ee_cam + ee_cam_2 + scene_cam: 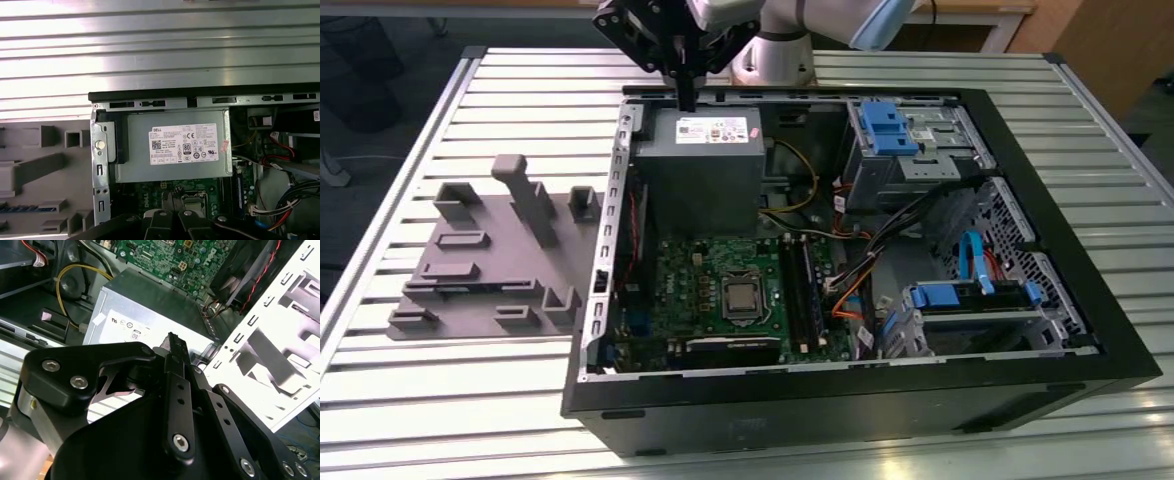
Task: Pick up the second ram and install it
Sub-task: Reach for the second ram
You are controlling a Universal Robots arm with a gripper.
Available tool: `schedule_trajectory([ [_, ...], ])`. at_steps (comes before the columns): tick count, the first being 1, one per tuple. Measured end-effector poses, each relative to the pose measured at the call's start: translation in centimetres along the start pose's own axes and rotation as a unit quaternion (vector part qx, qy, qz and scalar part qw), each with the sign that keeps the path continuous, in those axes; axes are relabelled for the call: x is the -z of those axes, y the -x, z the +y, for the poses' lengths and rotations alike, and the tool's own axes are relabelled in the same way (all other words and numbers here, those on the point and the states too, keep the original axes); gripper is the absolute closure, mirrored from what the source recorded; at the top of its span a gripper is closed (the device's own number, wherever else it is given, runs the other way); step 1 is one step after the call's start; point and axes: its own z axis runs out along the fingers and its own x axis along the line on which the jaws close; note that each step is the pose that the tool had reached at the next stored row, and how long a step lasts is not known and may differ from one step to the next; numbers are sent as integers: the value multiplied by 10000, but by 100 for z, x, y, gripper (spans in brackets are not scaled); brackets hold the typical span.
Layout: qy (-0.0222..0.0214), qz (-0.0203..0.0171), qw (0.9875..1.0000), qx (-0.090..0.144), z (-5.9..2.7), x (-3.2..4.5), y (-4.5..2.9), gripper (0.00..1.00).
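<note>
Fingers [683, 90] are seen pressed together at the tips, with nothing gripped between them; the same closed state is noted in both wrist views [175, 355] [168, 202]. In the exterior view they are held pointing down over the far edge of the grey power supply [700, 170], just inside the far wall of the open computer case [854, 400].

The second ram [27, 208] is taken to be the thin strip with a bluish row seen in the first wrist view, seated on edge in a slot of the grey fixture [480, 290]. It cannot be made out with certainty in the exterior view. The fixture is laid on the slatted metal counter [520, 90], outside the case, to the exterior view's left.

The ram is therefore placed well apart from the fingers: the case's left wall stands between them, and the ram lies nearer the front of the counter than the fingertips. No contact is observed.

Inside the case, the green motherboard [694, 270] is seen near of the power supply, with its long black slots [797, 300] to the right of the processor socket.
</note>
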Motion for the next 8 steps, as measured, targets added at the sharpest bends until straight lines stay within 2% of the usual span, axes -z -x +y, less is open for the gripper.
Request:
schedule_trajectory([
  [8, 0, 0, 10000, 0, -4, 1, -61, 89],
])
